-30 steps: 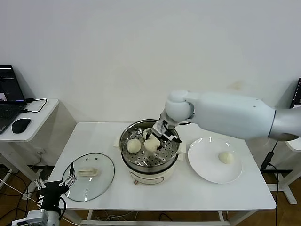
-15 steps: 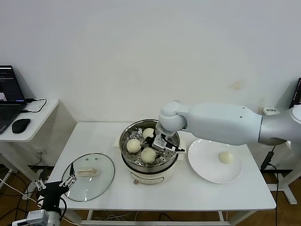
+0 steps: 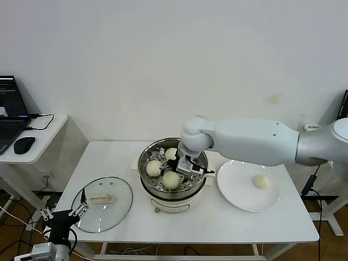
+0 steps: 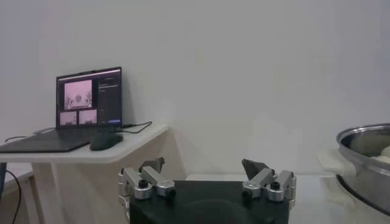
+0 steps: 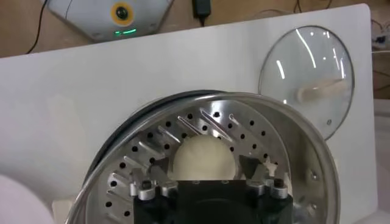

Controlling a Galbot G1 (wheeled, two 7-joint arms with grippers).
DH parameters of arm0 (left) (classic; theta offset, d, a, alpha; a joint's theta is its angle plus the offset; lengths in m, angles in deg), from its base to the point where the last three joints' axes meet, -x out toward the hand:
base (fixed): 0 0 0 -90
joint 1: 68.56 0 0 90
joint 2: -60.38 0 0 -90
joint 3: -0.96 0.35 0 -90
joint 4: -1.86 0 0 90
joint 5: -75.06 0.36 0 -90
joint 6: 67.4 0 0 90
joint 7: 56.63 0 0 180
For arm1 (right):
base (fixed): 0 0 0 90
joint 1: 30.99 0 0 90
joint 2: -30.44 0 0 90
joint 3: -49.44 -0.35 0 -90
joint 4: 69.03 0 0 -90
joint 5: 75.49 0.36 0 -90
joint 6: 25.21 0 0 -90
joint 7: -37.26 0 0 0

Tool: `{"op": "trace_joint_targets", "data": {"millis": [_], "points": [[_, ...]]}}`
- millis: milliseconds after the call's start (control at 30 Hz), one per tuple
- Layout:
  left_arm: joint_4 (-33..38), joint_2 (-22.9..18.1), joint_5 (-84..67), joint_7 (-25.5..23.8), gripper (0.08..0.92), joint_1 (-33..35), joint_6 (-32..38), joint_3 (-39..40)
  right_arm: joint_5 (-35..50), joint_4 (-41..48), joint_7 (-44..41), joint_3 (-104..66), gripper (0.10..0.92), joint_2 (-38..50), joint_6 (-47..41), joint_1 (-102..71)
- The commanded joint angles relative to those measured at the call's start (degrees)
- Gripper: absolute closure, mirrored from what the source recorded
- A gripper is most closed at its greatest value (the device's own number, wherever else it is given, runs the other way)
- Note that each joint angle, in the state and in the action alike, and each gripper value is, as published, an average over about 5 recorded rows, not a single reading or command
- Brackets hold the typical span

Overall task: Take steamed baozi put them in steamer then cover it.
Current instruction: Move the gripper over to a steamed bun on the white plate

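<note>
Steel steamer [image 3: 173,173], centre frame: three buns inside, fourth on plate [image 3: 239,198].
Right gripper [image 3: 184,165] jaws spread around bun [image 3: 171,179]; lifting carelessly could drag it. Left gripper [image 4: 207,182] open, parked.

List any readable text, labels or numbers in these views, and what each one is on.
None can be read.
Laptop screen: small windows and text lines, too blurred to read.
Steamer, cover, plate and the right gripper in the steamer: no markings visible.

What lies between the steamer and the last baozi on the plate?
In the head view, only bare plate and a strip of table separate the steamer from that baozi; nothing else sits there.
</note>
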Motion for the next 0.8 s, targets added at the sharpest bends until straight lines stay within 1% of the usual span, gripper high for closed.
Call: {"op": "trace_joint_targets", "data": {"millis": [33,133,233,333,433,533,633,800], "points": [[0.2,0.1,0.1,0.0,0.177,0.0,0.0,0.1,3.8,0.1,-1.4,-4.2,0.204,4.7,-2.4,2.8],[0.2,0.4,0.1,-0.1,0.177,-0.1,0.0,0.2,8.3,-0.9,-2.6,-5.7,0.203,9.1,-8.3,3.6],[0.2,1.1,0.0,-0.1,0.177,-0.1,0.0,0.1,12.7,-3.2,-3.9,-6.7,0.203,14.3,-17.1,4.1],[0.3,1.8,-0.1,-0.1,0.177,-0.3,0.0,0.1,15.4,-6.6,-4.5,-7.6,0.203,20.4,-26.4,3.7],[0.4,2.3,-0.1,-0.2,0.177,-0.5,-0.1,0.5,16.7,-10.1,-4.1,-8.2,0.203,28.1,-32.7,2.2],[0.4,2.7,0.0,-0.2,0.177,-0.8,-0.1,1.2,15.4,-12.8,-3.7,-8.5,0.203,35.0,-35.0,0.0],[0.3,3.2,0.0,-0.2,0.177,-1.0,-0.1,1.9,12.7,-14.4,-3.7,-9.0,0.203,40.4,-35.4,-2.7],[-0.1,3.9,0.2,-0.3,0.177,-1.4,-0.1,2.8,6.6,-12.6,-4.2,-13.4,0.203,45.4,-32.8,-11.0]]}}
